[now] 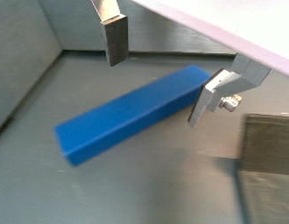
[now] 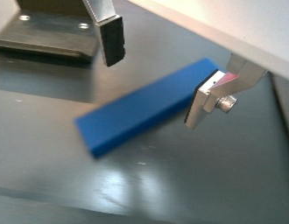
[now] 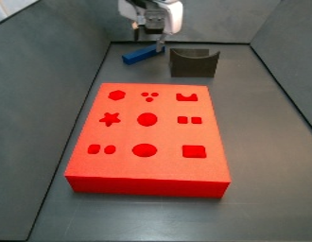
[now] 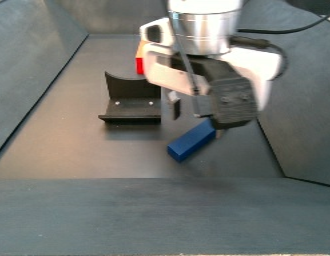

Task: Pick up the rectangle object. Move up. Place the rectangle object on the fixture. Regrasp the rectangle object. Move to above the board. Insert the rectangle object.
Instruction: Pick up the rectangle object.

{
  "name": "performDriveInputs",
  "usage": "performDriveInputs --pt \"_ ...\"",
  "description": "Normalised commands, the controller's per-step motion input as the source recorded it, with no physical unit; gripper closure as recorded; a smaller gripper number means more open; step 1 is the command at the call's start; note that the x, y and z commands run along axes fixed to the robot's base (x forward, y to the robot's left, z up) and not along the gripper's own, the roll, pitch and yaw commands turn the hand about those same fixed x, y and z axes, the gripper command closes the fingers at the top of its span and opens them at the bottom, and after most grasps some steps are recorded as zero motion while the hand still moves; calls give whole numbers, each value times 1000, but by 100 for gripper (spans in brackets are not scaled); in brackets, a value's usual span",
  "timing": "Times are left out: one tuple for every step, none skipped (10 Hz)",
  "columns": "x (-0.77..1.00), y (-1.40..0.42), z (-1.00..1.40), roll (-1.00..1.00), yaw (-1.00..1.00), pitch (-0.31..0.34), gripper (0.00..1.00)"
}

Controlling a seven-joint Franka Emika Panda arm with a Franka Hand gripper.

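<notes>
A: Gripper?
B: Jaws apart, over the middle of the rectangle object, nothing clamped. Looks lined up for the pick.

A: Where's the bar?
B: Flat on the table near the far edge, just beside the fixture, not touching it.

A: The board?
B: Mid-table, well apart, holes free. Bar lying flat, so I'd judge the fixture is there for regrasping it before insertion.
</notes>
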Motion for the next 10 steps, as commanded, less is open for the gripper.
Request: performDriveInputs --pt "283 320 -194 -93 -51 -30 0" --pt "3 0 -71 0 0 -47 0" --pt "83 0 -91 0 -63 -26 0" --pt "-300 -183 -31 0 -331 -114 0" --pt "-474 -251 -6 0 -377 -227 0" --pt "-403 -160 0 -123 -320 -417 0" --pt "-311 -60 0 -130 -254 -423 0" --pt "-86 86 -191 -199 -57 -389 0" --pt "0 231 -383 -193 0 -363 0" --pt "103 323 -591 -150 0 -210 0"
